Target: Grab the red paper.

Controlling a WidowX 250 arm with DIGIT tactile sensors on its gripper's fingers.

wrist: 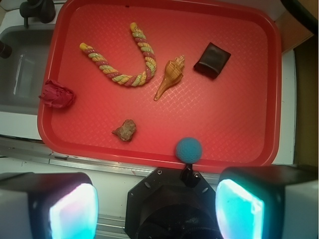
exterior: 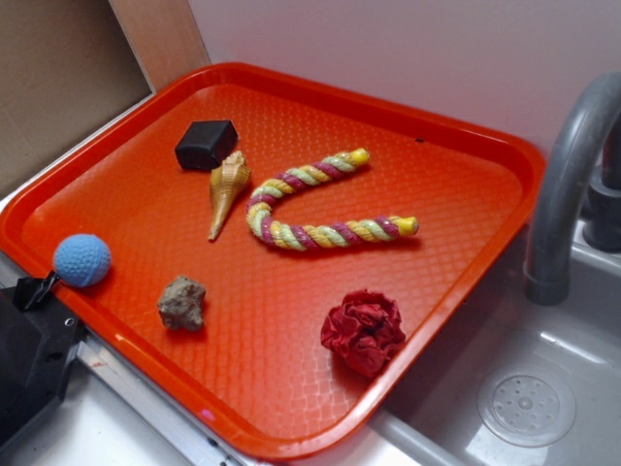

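The pincer (wrist: pixel 157 206) hangs wide open and empty, high above the tray's (wrist: pixel 259 99) near rim. The red paper (wrist: pixel 57 94) sits at nine o'clock on the tray's edge; centre over it, then descend to straddle its folds.

In the wrist view only the two pale, glowing pads of the fingers (wrist: pixel 75 211) show, blurred and cut off by the bottom edge, so their tips are out of sight. The black round block (wrist: pixel 167 211) between them is also cut by that edge. Far beyond the fingers to the left, the grey metal sink (wrist: pixel 20 74) runs off the frame. In the exterior view the curved grey faucet (exterior: pixel 572 175) leaves the right edge, and a black angular part (exterior: pixel 29 364) is cropped at bottom left.
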